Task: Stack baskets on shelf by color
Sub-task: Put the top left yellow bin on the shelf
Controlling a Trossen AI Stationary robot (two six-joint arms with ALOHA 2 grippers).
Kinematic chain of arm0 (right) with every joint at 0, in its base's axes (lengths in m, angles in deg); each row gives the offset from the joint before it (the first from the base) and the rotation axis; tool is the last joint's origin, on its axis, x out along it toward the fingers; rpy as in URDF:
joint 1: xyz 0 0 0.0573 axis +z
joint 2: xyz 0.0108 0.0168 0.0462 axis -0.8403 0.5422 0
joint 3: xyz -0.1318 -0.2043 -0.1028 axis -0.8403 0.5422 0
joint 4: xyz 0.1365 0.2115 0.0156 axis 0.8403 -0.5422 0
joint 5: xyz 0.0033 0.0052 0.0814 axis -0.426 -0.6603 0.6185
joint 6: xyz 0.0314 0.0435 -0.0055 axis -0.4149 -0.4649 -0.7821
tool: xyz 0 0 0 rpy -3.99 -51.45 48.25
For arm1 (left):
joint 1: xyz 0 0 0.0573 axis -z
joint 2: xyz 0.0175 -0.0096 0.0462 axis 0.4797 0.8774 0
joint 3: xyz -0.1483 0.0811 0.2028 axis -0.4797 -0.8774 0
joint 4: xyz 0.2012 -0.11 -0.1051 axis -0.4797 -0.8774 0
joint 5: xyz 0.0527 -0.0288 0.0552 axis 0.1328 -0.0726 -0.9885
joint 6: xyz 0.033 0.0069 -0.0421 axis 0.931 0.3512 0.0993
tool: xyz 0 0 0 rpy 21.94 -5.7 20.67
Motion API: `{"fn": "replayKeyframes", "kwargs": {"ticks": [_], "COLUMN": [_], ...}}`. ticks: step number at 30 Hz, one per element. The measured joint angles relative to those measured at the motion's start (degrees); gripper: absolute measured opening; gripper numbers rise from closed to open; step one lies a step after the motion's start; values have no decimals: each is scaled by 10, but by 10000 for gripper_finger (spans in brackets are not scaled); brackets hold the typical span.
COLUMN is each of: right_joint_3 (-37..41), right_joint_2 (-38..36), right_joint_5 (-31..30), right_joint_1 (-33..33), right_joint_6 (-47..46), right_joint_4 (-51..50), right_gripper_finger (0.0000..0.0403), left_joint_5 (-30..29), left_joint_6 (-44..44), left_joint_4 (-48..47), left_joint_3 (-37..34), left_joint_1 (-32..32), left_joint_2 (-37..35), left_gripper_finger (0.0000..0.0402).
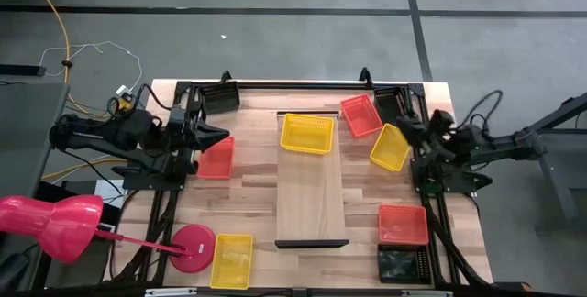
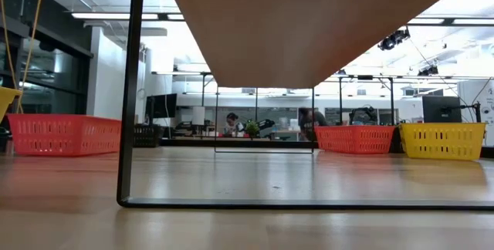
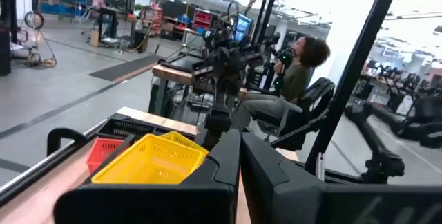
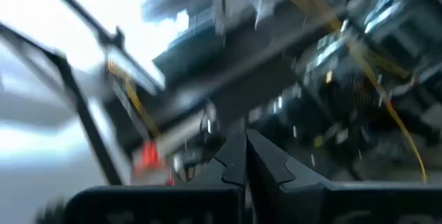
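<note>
The shelf (image 1: 312,196) is a long light-wood board in the table's middle, with a dark lip (image 1: 312,243) at its near end. One yellow basket (image 1: 306,133) sits on its far end. Loose on the table lie red baskets (image 1: 215,158) (image 1: 361,115) (image 1: 404,224), yellow baskets (image 1: 390,147) (image 1: 231,260) and black baskets (image 1: 404,263). My left gripper (image 1: 220,137) (image 3: 239,148) is shut and hovers over the left red basket's far edge. My right gripper (image 1: 408,130) (image 4: 245,148) is shut, beside the right yellow basket's far corner.
A pink lamp (image 1: 55,224) with a round base (image 1: 193,247) stands at the near left corner. Dark holders (image 1: 220,93) (image 1: 390,95) sit at the far edge. In the low view the shelf's underside (image 2: 309,26) stands on a dark frame (image 2: 127,88). A seated person (image 3: 297,79) is beyond the table.
</note>
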Motion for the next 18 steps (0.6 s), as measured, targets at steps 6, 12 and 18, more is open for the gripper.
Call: {"fn": "replayKeyframes", "kwargs": {"ticks": [6, 12, 18], "right_joint_3": [-161, -246, -250], "right_joint_2": [190, 348, 475], "right_joint_5": [91, 134, 84], "right_joint_1": [0, 1, 21], "right_joint_6": [-44, -191, -312], "right_joint_4": [-237, -383, -335], "right_gripper_finger": [0, 0, 0], "left_joint_5": [0, 0, -5], "left_joint_6": [34, 36, 35], "left_joint_4": [-7, -23, -40], "left_joint_3": [0, 0, 0], "left_joint_1": [0, 0, 0], "left_joint_2": [-3, -3, -2], "left_gripper_finger": [0, 0, 0]}}
